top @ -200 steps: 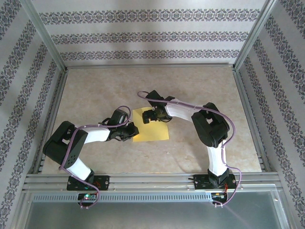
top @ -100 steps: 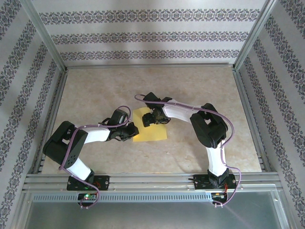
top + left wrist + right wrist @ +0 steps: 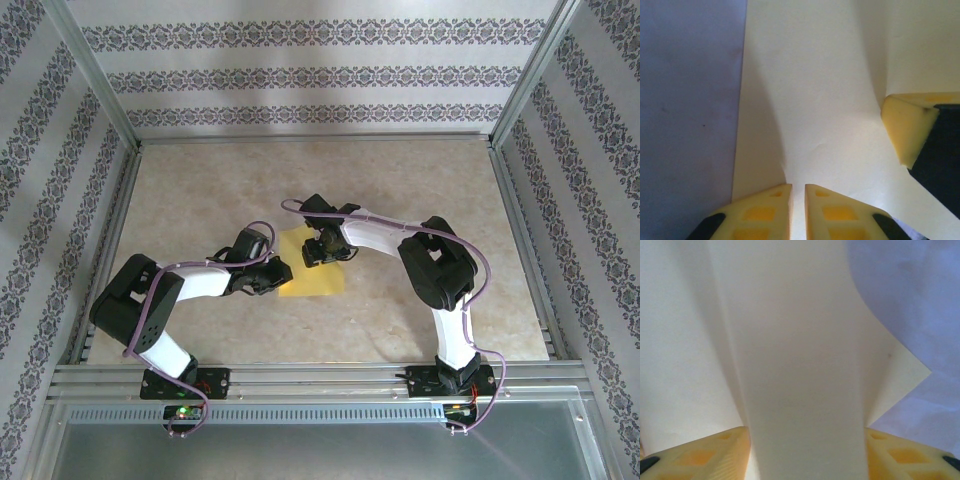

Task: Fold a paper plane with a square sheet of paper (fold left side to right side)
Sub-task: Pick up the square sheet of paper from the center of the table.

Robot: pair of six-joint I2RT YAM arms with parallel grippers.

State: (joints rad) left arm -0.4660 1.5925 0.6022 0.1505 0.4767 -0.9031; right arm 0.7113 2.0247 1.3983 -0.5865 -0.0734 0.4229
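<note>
Well, my square sheet of thin yellow paper (image 3: 312,284) lies near the middle of the beige marbled table (image 3: 420,190), and both of my claws are at it. From above, my left claw (image 3: 278,278) sits at the sheet's 9 o'clock edge. My right claw (image 3: 322,252) reaches in over its 12 o'clock edge, so the two are near each other with yellow between them.

Through my left wrist camera, my two yellow fingers (image 3: 765,212) stand at 6 o'clock, almost together, with just a slim slit between them. The paper's near edge runs into that slit, and a soft ridge rises from it toward 12 o'clock. Whether those fingers really nip the sheet or merely flank it, I cannot tell. At 3 o'clock in that view a yellow pad (image 3: 907,127) of my right claw touches the paper, which bends up beside it. Bare table shows along 9 o'clock.

Through my right wrist camera, my fingers sit at 7 and 5 o'clock, well apart. A raised band of the sheet fills the gap between them and runs up to 12 o'clock; I cannot tell whether they press on it. One corner of the paper points to 3 o'clock, over the table.
</note>
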